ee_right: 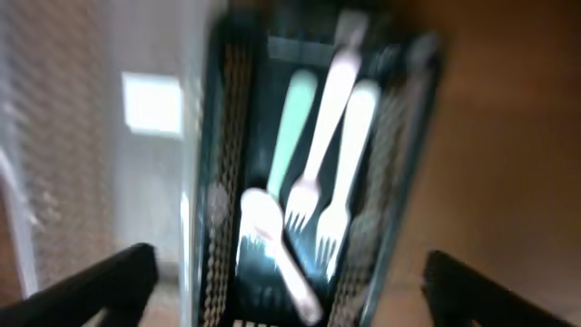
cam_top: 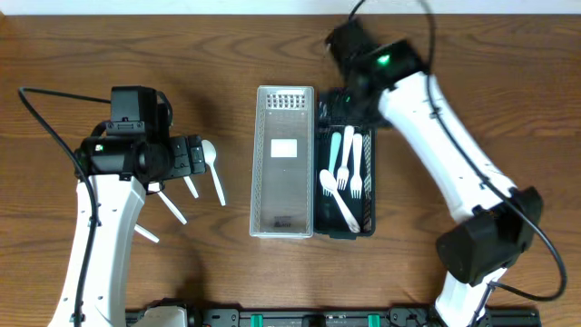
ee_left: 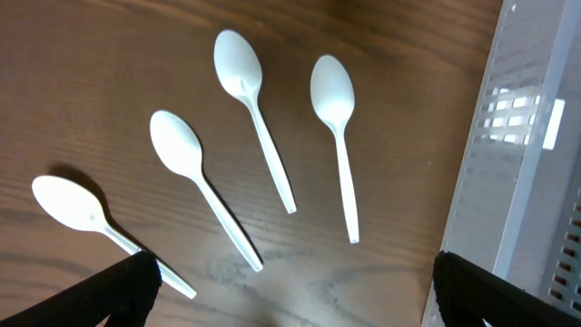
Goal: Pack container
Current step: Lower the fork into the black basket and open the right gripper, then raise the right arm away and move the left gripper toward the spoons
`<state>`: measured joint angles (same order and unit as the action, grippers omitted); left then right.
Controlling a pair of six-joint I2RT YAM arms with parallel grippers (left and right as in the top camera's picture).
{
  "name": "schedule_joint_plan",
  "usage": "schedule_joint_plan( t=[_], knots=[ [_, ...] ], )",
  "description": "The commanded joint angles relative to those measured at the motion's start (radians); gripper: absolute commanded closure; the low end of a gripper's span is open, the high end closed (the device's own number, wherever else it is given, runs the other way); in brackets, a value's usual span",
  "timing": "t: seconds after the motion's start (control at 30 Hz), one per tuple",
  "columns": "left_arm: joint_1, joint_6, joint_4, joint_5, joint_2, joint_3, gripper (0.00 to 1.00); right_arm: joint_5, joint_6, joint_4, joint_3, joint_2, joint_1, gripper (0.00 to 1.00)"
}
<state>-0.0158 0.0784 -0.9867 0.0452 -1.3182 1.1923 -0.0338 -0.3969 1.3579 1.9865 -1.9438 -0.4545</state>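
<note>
Roughly halfway, I'd say: a few white plastic forks (cam_top: pixel 349 168) are already lying in the black mesh tray (cam_top: pixel 370 195), while the clear perforated plastic tray (cam_top: pixel 283 195) beside it is sitting empty. Four white plastic spoons (ee_left: pixel 336 136) are waiting on the wooden surface (cam_top: pixel 200 272). Left claw (ee_left: pixel 292 274) is hovering over them, spread wide, gripping nothing. Right claw (ee_right: pixel 286 268) is hanging over the forks, equally wide and empty.
</note>
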Motion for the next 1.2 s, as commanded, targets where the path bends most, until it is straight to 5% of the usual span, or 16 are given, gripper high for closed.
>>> schedule_joint_plan(
  t=[0.0,0.13,0.23,0.6,0.83,1.17],
  knots=[
    [-0.001,-0.006,-0.008,-0.011,0.050,0.020,0.02,-0.056,0.197,0.039,0.138,0.026,0.082,0.01],
    [-0.007,-0.005,-0.024,-0.060,0.083,0.021,0.02,-0.056,0.257,0.079,0.193,0.026,0.214,0.01],
    [-0.059,0.141,-0.085,-0.190,0.113,0.021,0.02,-0.056,0.256,0.114,0.184,0.024,0.328,0.01],
    [-0.504,0.415,-0.138,-0.129,0.126,-0.029,0.02,-0.045,0.305,0.123,0.159,0.023,0.538,0.01],
    [-0.634,0.386,0.072,0.038,-0.020,-0.203,0.02,-0.044,0.305,0.123,0.159,0.023,0.538,0.01],
    [-0.636,0.283,0.275,0.042,-0.250,-0.295,0.02,-0.040,0.305,0.136,0.159,0.023,0.537,0.01]
  ],
)
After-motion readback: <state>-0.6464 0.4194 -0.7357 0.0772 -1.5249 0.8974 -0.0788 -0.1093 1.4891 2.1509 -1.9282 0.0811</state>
